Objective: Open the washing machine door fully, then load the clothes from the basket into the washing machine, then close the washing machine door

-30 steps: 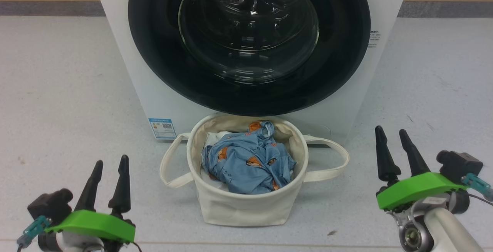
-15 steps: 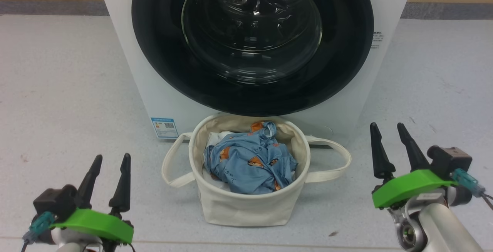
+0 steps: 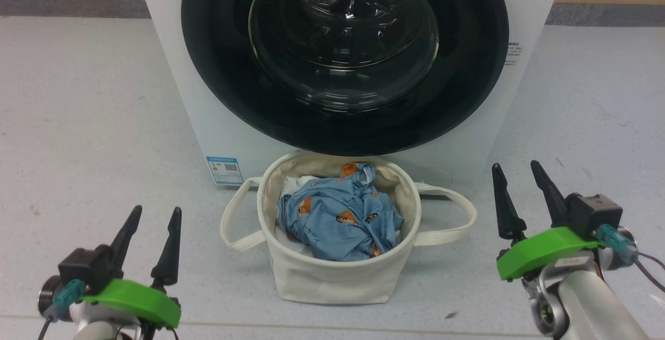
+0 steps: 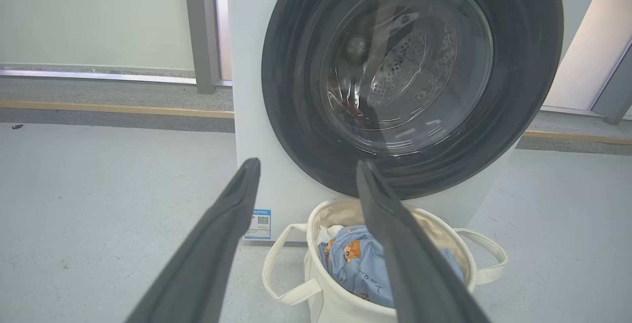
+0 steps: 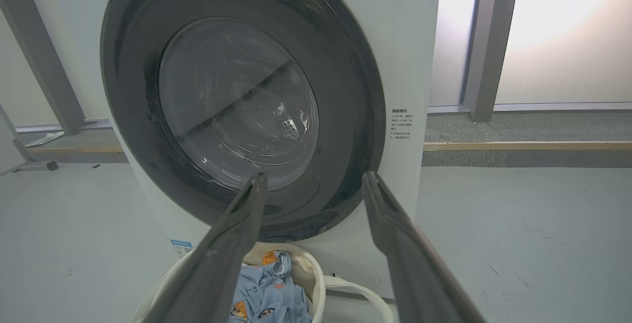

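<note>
The washing machine (image 3: 169, 85) stands on the pale grey floor (image 3: 78, 121) with the washing machine door (image 3: 343, 43) shut flat against its white front, black rim glossy and steel drum dimly visible through the glass bowl. A small blue label sticker (image 3: 224, 169) sits at the door's 7 o'clock, and a block of printed text (image 3: 513, 54) at its 3 o'clock.

Directly at the door's 6 o'clock, just in front of the machine, the basket (image 3: 332, 283) rests upright on the floor, one loop handle (image 3: 234, 225) drooping at its 9 o'clock and the other (image 3: 457, 220) at its 3 o'clock. The clothes (image 3: 337, 220) lie crumpled inside it, light blue with orange-brown cartoon animals, over a bit of plain white fabric (image 3: 296, 181) showing at 11 o'clock.

The left gripper (image 3: 158, 210) hovers at the basket's 8 o'clock, well apart from it, its fingers (image 4: 222, 244) spread and holding nothing. The right gripper (image 3: 514, 165) hangs at the basket's 3 o'clock, likewise released and empty, both dark fingers pointing toward the machine and touching nothing.
</note>
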### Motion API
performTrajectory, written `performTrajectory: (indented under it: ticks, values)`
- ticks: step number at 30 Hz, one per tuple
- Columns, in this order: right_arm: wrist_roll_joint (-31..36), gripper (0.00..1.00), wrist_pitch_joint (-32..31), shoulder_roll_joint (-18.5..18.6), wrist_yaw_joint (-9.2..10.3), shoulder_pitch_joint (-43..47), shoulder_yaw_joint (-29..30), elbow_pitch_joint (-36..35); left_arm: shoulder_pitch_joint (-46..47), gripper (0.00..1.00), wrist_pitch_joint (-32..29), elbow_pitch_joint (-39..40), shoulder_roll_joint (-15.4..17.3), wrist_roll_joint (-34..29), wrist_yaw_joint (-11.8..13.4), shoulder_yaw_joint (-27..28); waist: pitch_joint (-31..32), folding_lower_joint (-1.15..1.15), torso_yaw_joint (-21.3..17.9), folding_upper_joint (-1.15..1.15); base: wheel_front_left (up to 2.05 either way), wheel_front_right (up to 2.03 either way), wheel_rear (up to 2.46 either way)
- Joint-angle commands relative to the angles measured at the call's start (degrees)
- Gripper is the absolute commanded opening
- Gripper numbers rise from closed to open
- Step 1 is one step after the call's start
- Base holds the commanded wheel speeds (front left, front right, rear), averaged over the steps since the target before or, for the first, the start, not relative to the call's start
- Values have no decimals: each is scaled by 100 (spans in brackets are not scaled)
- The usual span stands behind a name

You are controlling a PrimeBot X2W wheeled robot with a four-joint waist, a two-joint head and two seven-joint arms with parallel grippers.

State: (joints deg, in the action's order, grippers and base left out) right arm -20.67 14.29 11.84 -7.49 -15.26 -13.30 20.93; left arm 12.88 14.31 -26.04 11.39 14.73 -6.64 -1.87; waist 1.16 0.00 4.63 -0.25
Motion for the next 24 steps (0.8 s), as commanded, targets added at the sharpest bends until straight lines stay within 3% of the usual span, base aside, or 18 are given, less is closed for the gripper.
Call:
performTrajectory:
  ticks: [1, 24]
  values:
    - [37, 100, 71, 7, 0, -270, -48, -151, 296, 100, 69, 160, 185, -34, -10, 180, -3, 0, 2, 0, 0, 0, 0]
    - [-40, 100, 71, 28, 0, -306, -37, -130, 299, 100, 69, 147, 191, 57, -59, 210, -13, 0, -6, 0, 0, 0, 0]
